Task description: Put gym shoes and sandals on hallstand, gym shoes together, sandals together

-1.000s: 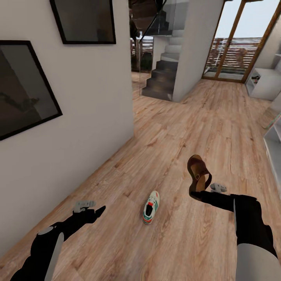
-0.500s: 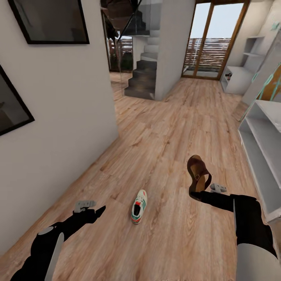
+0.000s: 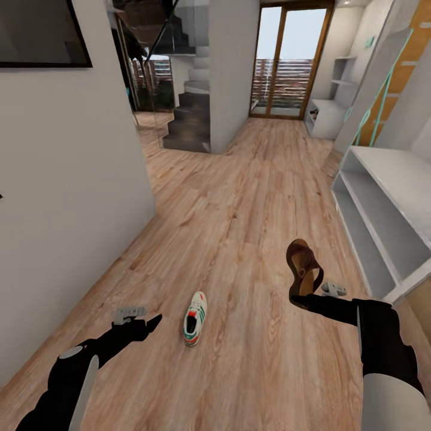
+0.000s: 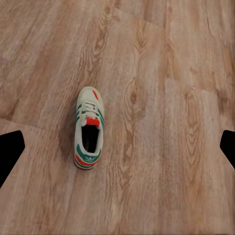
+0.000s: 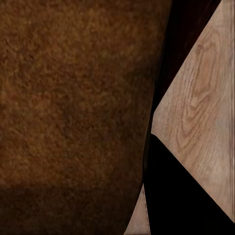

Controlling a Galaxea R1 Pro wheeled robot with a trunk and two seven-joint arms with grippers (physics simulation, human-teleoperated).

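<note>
One white gym shoe (image 3: 193, 311) with green stripes lies on the corridor floor (image 3: 239, 221), between my two arms; it is also in the left wrist view (image 4: 89, 128). My left gripper (image 3: 152, 322) hangs open above the floor to the shoe's left, with black fingertips (image 4: 11, 152) wide apart. A brown sandal (image 3: 304, 272) stands on end in the air with my right gripper (image 3: 300, 298) shut on its lower end; its brown surface (image 5: 73, 98) is close against the right wrist camera. The pale grey hallstand (image 3: 326, 117) stands far off beside the glass doors.
A long low grey shelf unit (image 3: 383, 209) runs along the right wall close to my right arm. A white wall (image 3: 72, 179) bounds the left side. Dark stairs (image 3: 188, 123) and glass doors (image 3: 284, 60) lie ahead down the corridor.
The camera has turned to the right, so the whole picture has slid left and the low shelf unit has come into view. Both arms and the held sandal keep their places in the picture.
</note>
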